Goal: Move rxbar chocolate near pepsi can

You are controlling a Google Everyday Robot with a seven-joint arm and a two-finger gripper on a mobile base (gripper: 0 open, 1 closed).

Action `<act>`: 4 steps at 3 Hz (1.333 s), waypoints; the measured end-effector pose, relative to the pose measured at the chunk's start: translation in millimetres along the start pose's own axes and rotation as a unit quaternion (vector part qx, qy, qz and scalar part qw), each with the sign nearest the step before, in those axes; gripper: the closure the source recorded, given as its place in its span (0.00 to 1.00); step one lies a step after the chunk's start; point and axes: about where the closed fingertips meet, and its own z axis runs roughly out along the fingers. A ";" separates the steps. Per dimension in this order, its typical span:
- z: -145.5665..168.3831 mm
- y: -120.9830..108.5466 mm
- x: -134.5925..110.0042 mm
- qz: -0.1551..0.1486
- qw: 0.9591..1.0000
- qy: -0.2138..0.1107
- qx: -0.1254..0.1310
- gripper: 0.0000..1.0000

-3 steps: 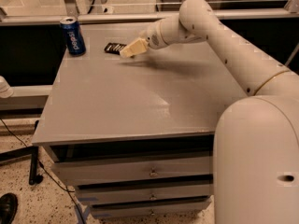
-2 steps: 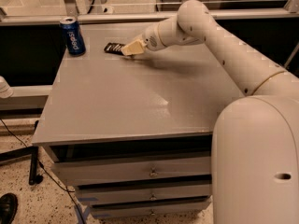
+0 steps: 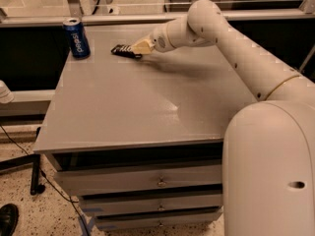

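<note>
- Position: rxbar chocolate [image 3: 121, 49] lies flat at the far side of the surface [image 3: 147, 112], near the pepsi can [image 3: 76, 39] but apart from it, with bare grey between them.
- Low at the bar's right end sits the gripper [image 3: 139, 47], touching it; the fingers are clamped on the wrapper.
- Handling, as a guess: light, thin, foil-type wrapper, likely slick on this smooth surface, so it may skid when nudged instead of lifting clean.
- Bar inside probably bends a little; not fragile, so a firm pinch shouldn't hurt it.
- Keep hold across the narrow width at the right end, the one facing the arm [image 3: 236, 53]; it's so flat you had to go right down to the surface.
- Can stands upright and looks tippable: keep your move short and stop beside it.
</note>
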 end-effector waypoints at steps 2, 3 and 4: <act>15.6 7.1 -34.0 -0.018 0.999 -0.025 -0.017 1.00; 26.7 14.7 -44.3 -0.022 0.999 -0.033 -0.029 1.00; 36.6 23.0 -52.2 -0.025 0.998 -0.040 -0.041 1.00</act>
